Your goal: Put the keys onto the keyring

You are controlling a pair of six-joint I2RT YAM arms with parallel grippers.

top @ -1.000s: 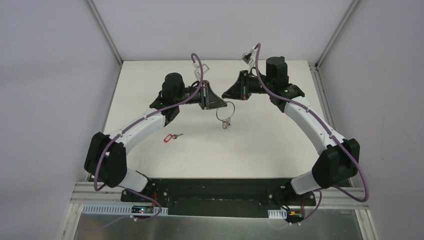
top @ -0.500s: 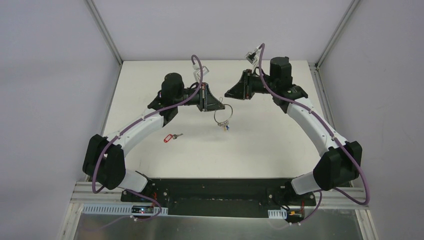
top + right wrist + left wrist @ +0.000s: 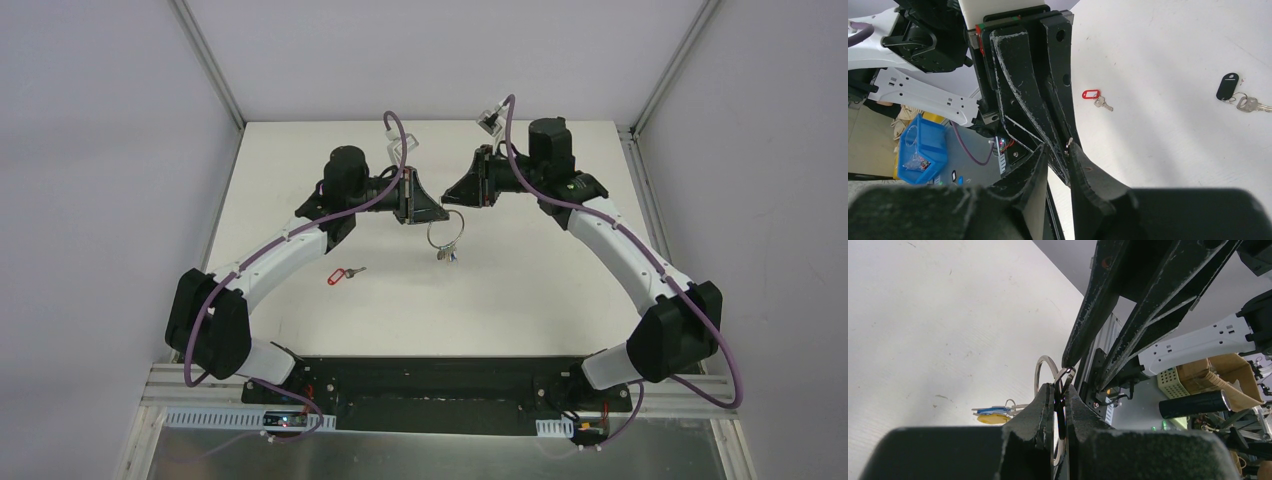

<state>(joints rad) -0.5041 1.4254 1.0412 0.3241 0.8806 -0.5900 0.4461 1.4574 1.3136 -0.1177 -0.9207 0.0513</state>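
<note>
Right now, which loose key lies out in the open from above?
The red-tagged key, beside the left arm; the black-tagged key shows only in the right wrist view.

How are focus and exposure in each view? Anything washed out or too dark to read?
Top view: evenly lit, soft shadows, the keyring tiny. Left wrist view: table nearly washed out, the left gripper's fingers dark and soft. Right wrist view: red-tagged key and black-tagged key sharp.

Robotics lab cell: white table (image 3: 530, 290) boxed by grey panels (image 3: 90, 180), aluminium framing (image 3: 208, 65), blue parts bin (image 3: 923, 142) beyond.
</note>
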